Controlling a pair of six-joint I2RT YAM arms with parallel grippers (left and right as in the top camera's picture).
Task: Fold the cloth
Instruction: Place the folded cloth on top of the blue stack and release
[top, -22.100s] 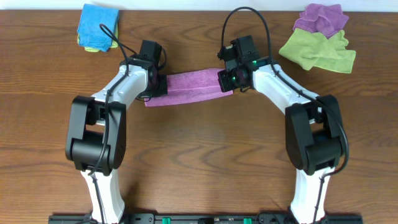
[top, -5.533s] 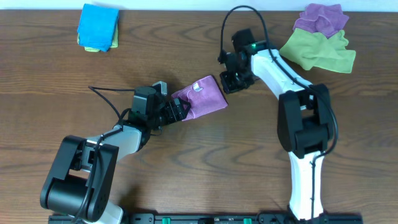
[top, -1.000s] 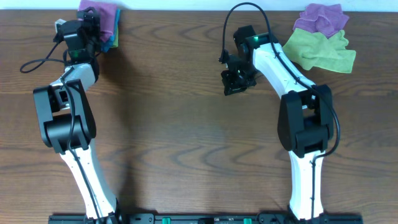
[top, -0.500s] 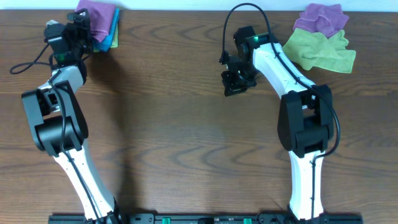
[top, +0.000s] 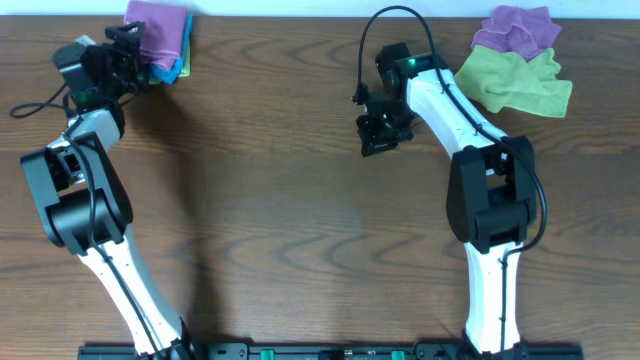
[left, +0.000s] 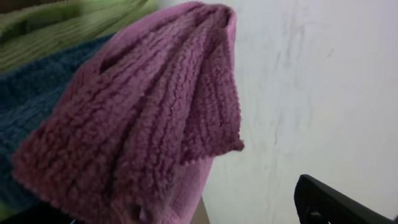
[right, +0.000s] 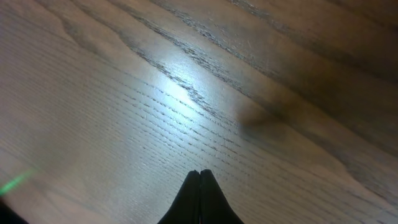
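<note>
I find the left gripper (top: 133, 50) with its jaws apart and clamped on nothing; only one finger (left: 336, 202) shows in its wrist view. The cloth (top: 160, 22), folded, lies just ahead of these jaws, on top of a blue cloth (left: 31, 106) and a green cloth (left: 62, 25). The right gripper (top: 375, 140) has its jaws together, tips meeting over the bare table (right: 186, 93), well apart from the cloth.

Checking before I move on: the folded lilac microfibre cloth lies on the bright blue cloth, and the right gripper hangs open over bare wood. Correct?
No: the right gripper is shut, jaws pressed together, per the right wrist view. The rest holds.
</note>
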